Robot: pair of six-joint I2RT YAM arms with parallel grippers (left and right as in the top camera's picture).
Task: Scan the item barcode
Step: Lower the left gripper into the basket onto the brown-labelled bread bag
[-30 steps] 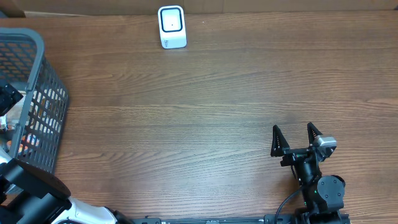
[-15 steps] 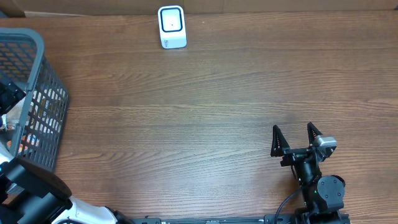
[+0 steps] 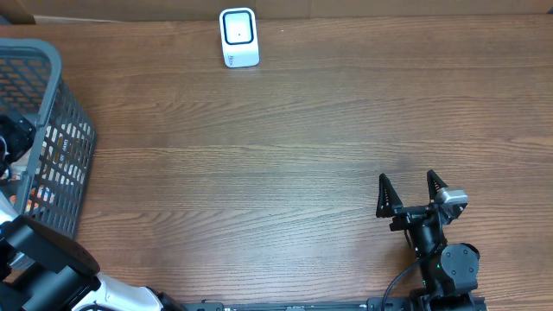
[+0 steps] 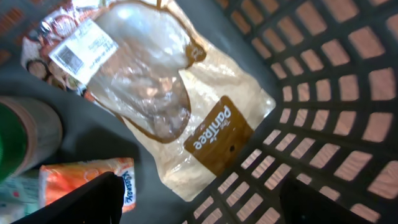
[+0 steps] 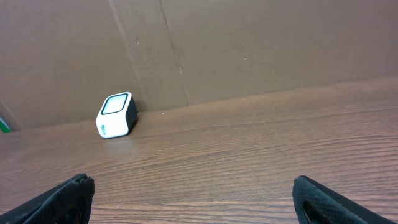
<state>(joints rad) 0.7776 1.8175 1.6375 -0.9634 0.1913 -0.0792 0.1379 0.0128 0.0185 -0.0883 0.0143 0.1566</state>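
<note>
Reaching into the basket for the item. Brown wooden table (image 3: 285, 130), with a grey plastic lattice basket (image 3: 65, 142) at its left end. Left gripper (image 4: 205, 208) hangs inside, jaws spread wide and empty, over the tan-and-clear plastic food bag (image 4: 155, 93) on the basket floor. Right gripper (image 3: 407, 183) is idle and wide open. Small white barcode scanner (image 3: 239, 37) sits at the far edge. Best to pinch the bag's brown end and keep its white barcode label (image 4: 81, 50) uncovered.

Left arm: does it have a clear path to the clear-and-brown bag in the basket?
Probably yes. The left gripper hangs open above the clear-and-brown bag inside the basket, nothing lying on it. The basket wall close by may crowd one finger.
</note>
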